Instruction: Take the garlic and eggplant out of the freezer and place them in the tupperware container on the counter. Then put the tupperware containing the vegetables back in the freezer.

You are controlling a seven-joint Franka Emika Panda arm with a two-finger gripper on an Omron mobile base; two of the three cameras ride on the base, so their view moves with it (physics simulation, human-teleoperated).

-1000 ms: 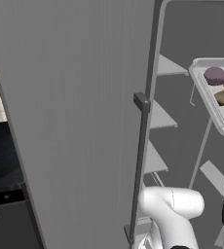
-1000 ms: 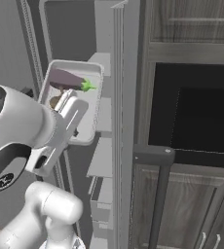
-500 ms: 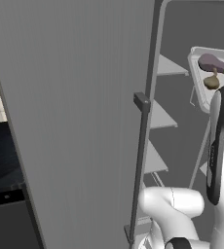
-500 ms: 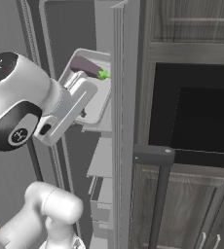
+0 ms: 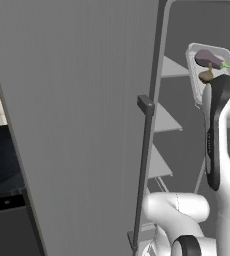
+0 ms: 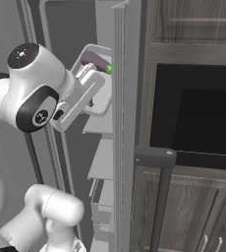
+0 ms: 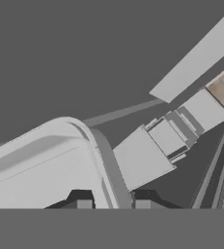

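**Jaws clamped on tray rim, tray held up inside the open freezer**

Your gripper (image 7: 113, 204) stands nearly closed, one fingertip either side of the tupperware container (image 7: 46, 165) wall, at lower centre of the hand view. In the left base view the container (image 5: 193, 70) sits upper right, tilted, with the eggplant (image 5: 209, 59) lying long axis across it, green cap rightward, and the garlic (image 5: 206, 75) just below. The freezer (image 5: 77, 125) door edge stands close to its left; shelves (image 5: 163, 165) lie below.

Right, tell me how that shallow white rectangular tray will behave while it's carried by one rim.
The shallow white rectangular tray, pinched at its rim by the gripper, looks stiff. It's tilted, so the purple eggplant and brownish garlic bulb could probably roll or spill.
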